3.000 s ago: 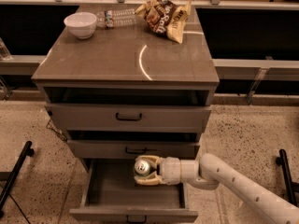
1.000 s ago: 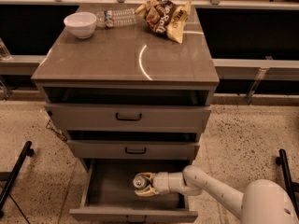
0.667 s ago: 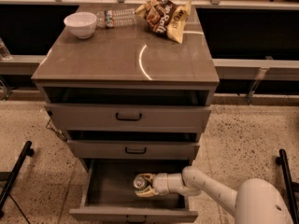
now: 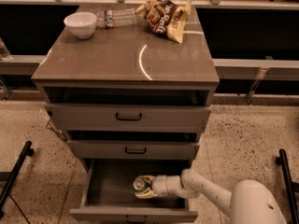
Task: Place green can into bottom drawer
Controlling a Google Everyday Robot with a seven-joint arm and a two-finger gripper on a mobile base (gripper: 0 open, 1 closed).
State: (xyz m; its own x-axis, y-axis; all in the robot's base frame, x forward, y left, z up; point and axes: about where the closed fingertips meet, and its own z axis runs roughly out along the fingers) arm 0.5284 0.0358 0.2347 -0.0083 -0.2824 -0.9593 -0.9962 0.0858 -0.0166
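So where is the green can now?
Camera view, bottom centre: the green can is inside the open bottom drawer, held by the gripper reaching in from image right.

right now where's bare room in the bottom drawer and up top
Bottom drawer: floor bare left of the green can the gripper holds; arm fills the right. Cabinet top: front and middle bare; bowl, bottle and chip bag crowd the back.

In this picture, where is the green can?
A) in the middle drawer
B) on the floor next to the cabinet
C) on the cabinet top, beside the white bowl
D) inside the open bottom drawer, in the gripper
D: the green can is down inside the open bottom drawer, with the gripper closed around it from the right.
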